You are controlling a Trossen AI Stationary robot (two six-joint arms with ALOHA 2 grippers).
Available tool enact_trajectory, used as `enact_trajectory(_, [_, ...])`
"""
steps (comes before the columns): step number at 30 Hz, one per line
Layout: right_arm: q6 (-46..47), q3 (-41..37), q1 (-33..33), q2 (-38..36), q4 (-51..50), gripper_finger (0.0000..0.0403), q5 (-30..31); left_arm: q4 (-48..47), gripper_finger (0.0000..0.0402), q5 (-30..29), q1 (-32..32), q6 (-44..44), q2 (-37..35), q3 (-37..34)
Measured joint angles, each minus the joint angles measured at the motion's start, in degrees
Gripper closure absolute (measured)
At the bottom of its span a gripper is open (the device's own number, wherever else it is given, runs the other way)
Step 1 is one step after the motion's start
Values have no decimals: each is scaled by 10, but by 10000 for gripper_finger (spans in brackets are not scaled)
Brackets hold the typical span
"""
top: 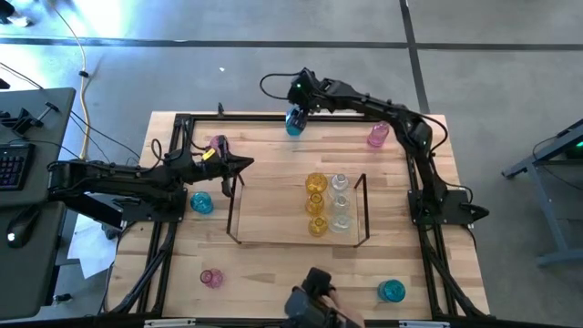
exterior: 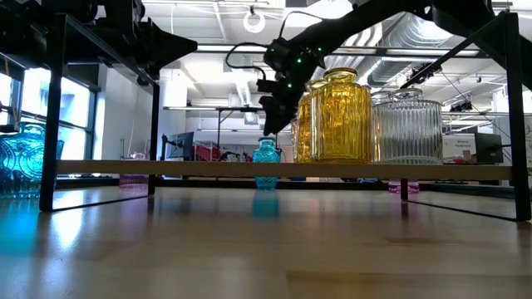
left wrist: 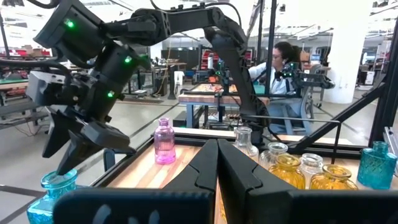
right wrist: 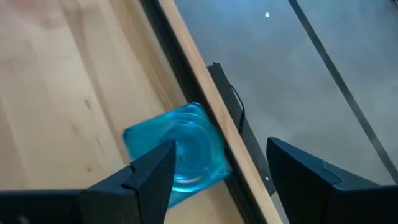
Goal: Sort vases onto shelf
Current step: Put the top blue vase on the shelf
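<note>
A teal vase (top: 293, 125) stands on its base at the table's far edge, beside the black frame rail (right wrist: 186, 74). My right gripper (right wrist: 221, 180) hangs open just above it, slanting down. One finger (right wrist: 149, 177) is over the vase's mouth (right wrist: 186, 149) and the other is beyond the rail. Yellow vases (top: 316, 202) and clear vases (top: 340, 202) stand in two rows on the shelf (top: 273, 214). My left gripper (top: 248, 164) is shut with nothing in it, level, near the shelf's left end.
Loose vases stand on the table: pink ones (top: 378, 136) (top: 219, 144) (top: 211, 278) and teal ones (top: 200, 202) (top: 392, 290). A black frame (top: 182, 123) borders the table. A camera mount (top: 314, 292) sits at the near edge. A person (left wrist: 280, 62) sits beyond the table.
</note>
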Motion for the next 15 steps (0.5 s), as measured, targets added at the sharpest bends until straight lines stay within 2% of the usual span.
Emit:
enact_trajectory(10, [23,-1,-28,11,-9,205,-74,0,401,0,0,0,0,0])
enact_trajectory(15, [27,-1,-27,16,-7,221,-89,0,402,0,0,0,0,0])
